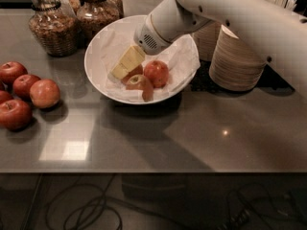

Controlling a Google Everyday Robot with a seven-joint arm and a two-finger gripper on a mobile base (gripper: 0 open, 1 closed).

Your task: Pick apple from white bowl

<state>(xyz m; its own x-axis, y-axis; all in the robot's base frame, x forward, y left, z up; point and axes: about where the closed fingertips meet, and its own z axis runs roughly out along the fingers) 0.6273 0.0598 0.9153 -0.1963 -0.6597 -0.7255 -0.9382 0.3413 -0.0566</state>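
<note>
End effector (125, 65), a pale yellow wedge at the tip of the robot's thick white arm (216, 8), reaches down from the upper right into the white bowl (94, 51). It sits low over the left half of the bowl, its tip down near the crumpled white paper lining (182, 61). From this angle it is not possible to tell whether it is wide, narrow or holding anything.

The apple (135, 73), dull orange-red, lies in the middle of the bowl, right against the lower right edge of the end effector and partly hidden by it. Just to its right sits a more evenly red apple (156, 73). Just in front of it lies a third apple with a pale yellow patch on top (139, 82). All three are bunched close together on the paper.

The bowl rests on a dark grey, glossy bench (192, 138). To the right of the bowl, partly behind the arm, stands a tall stack of small beige paper bowls (235, 63). Behind the bowl, at the upper left, are two glass jars (50, 30) filled with brownish contents. At the far left edge of the bench, well apart from the bowl, a cluster of loose red apples (29, 92) sits together. Below the front edge of the bench, dark cables (86, 210) curl on the floor.
</note>
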